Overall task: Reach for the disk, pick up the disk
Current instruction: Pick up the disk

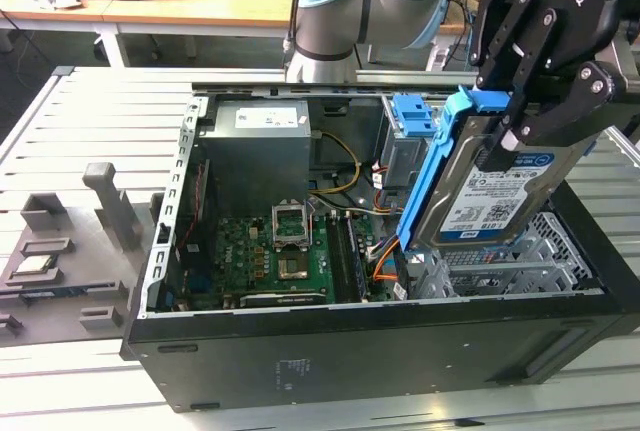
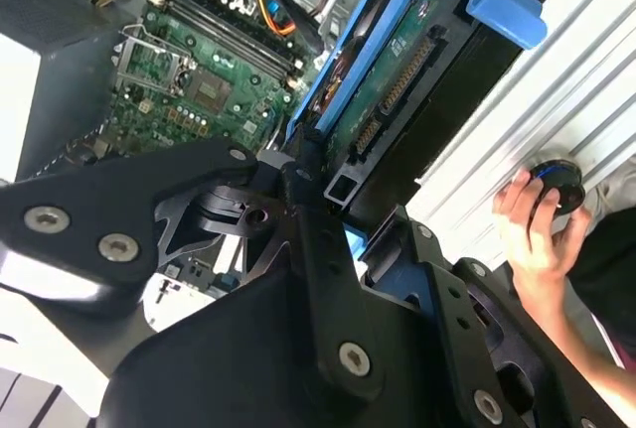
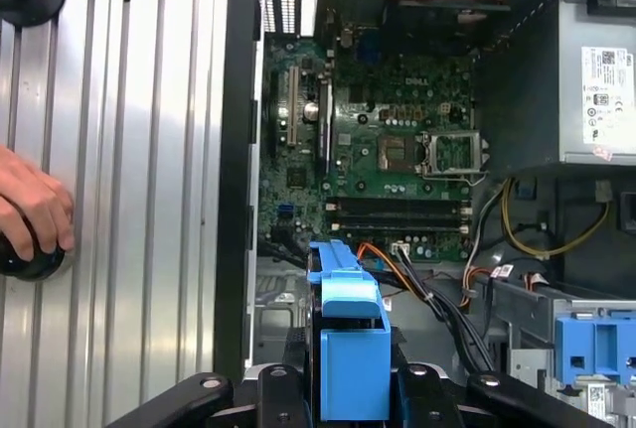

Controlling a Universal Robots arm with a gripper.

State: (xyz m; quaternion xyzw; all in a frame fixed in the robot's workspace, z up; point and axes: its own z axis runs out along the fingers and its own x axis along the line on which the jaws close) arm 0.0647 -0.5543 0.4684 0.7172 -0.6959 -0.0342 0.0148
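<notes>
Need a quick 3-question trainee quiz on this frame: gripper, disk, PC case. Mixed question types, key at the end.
1. True or false: the gripper is shut on the disk, which is tilted and raised above the open computer case.
2. What colour is the frame along the disk's edges? A) red B) blue C) green
3. In the first wrist view, what rests on a dark round object on the ribbed metal table?

Key: 1 true. 2 B. 3 A person's hand.
</notes>
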